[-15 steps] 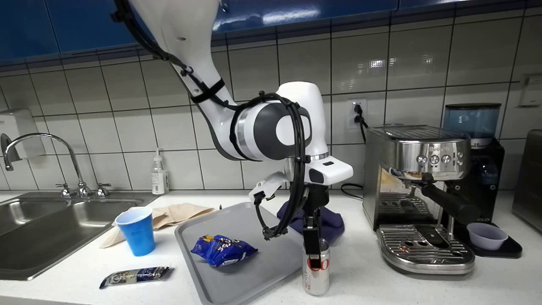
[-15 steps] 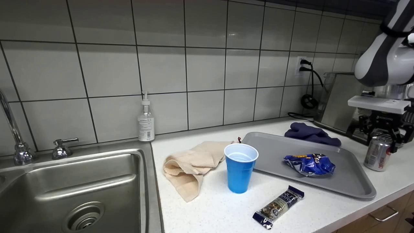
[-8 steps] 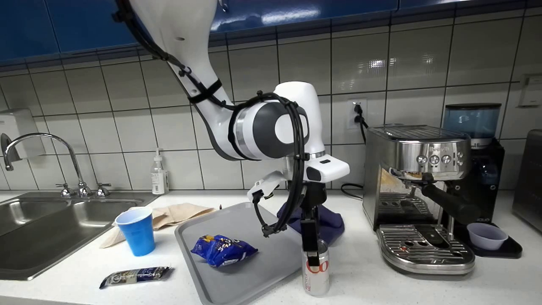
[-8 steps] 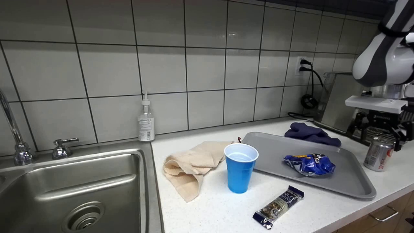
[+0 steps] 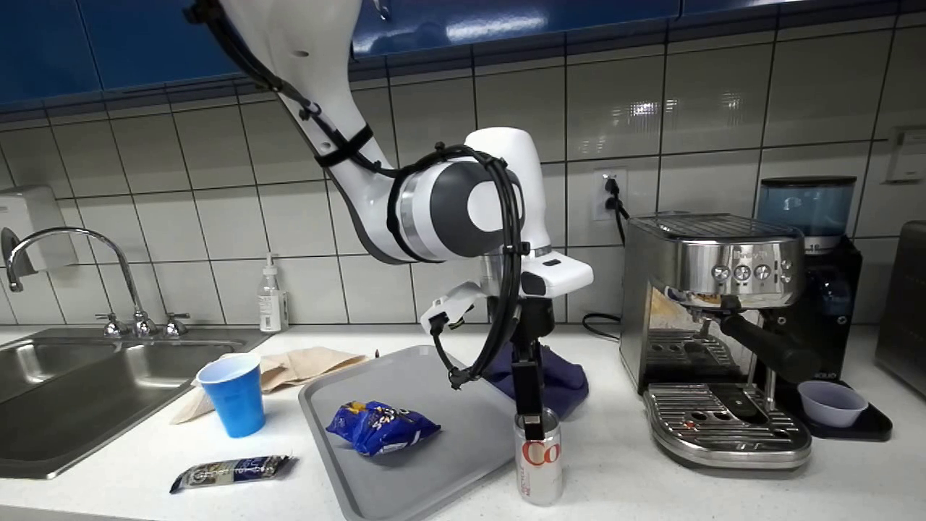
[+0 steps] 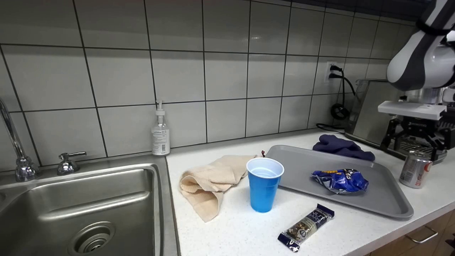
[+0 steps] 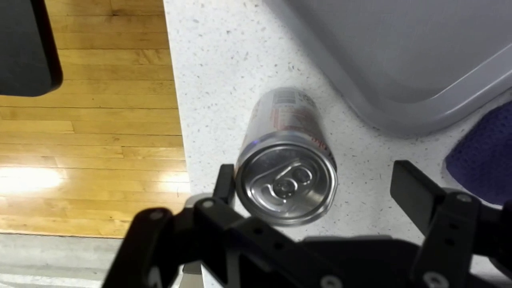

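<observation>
- The jaws of the gripper point(image 7: 318, 184) are spread wide apart, and nothing is gripped by them.
- Between them, the upper end of a silver can point(image 7: 286, 180) is loosely flanked: one finger point(image 7: 226, 184) is seen at its rim, though whether it is touching or just beside cannot be told, while the opposite finger is held well apart from the can.
- The can is stood upright on the white counter point(image 7: 224, 60), near the front edge; its top is turned upward, and red lettering is shown on its side.
- The gripper is carried by a white arm point(image 5: 463, 210), along which black cables point(image 5: 514, 253) are strapped.
- Near the can, a corner of a grey tray point(image 7: 384, 116) is placed, and on that tray a blue snack bag point(image 5: 383, 428) is laid.
- Just beside the tray, a purple cloth point(image 6: 343, 147) is bunched.
- Across the tray from the can, a blue cup point(image 6: 263, 190) is stood upright, with a beige cloth point(image 6: 227, 170) crumpled beside it and a wrapped nut bar point(image 6: 306, 228) laid flat nearby.
- Farther out, a metal sink point(image 6: 165, 199) and a pump bottle point(image 6: 160, 137) are seen; in an exterior view, a coffee machine point(image 5: 723, 268), a grinder point(image 5: 806, 217) and a small bowl point(image 5: 832, 416) are grouped on the opposite side.
- Blue cabinets point(image 5: 506, 25) are mounted above a tiled wall point(image 5: 611, 101).
- Past the counter's edge, a wooden floor point(image 7: 120, 136) is seen.
</observation>
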